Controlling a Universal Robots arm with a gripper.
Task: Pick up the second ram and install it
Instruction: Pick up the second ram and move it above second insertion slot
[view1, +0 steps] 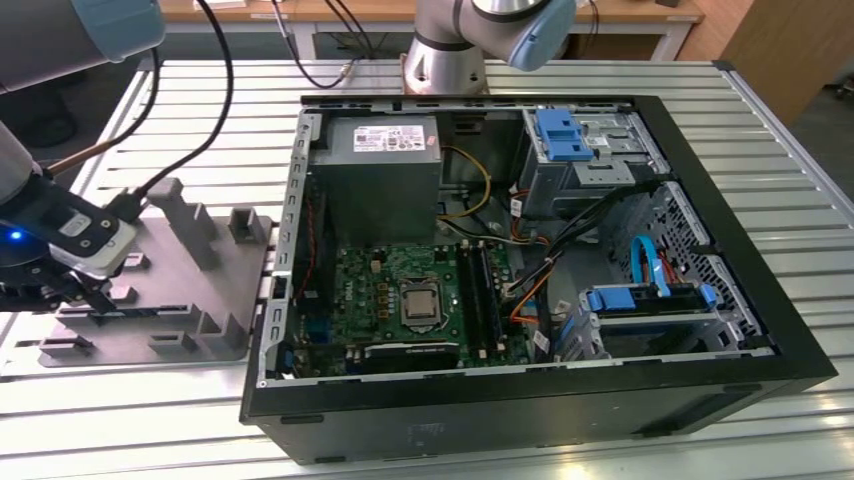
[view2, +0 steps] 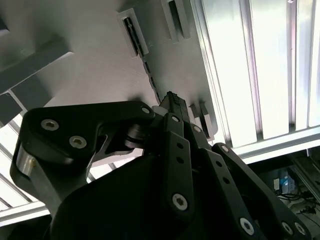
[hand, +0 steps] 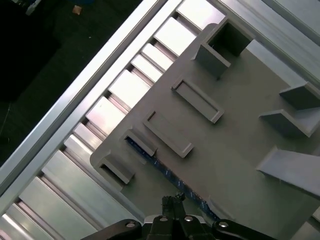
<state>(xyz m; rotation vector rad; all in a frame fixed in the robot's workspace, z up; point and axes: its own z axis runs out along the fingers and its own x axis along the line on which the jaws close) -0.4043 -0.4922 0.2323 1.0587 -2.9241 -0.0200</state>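
- At the exterior view's left, the gripper (view1: 83, 292) is lowered onto the near corner of a grey holder plate (view1: 200, 290). The plate has upright blocks and lies on a table of aluminium slats (view1: 134, 400).
- In the first wrist view, the second ram (hand: 160, 167) lies in that plate as a thin dark strip. It runs between two low blocks at the plate's edge.
- The gripper's tips are right at the strip, partway along its length. I cannot tell whether the gripper has closed on the strip or only rests against it.
- In the second wrist view, the same dark strip (view2: 150, 75) leads from a slotted block towards the gripper's tips.
- Just beside the plate, in the middle of the exterior view, an open black computer case (view1: 534, 410) lies on its side.
- Inside it, a green motherboard (view1: 367, 290) sits below a grey power supply (view1: 374, 170).
- Long black slot rails (view1: 478, 290) run along the board's edge on the exterior view's right.
- Further right, blue drive brackets (view1: 641, 300) and loose cables fill the case's bays.
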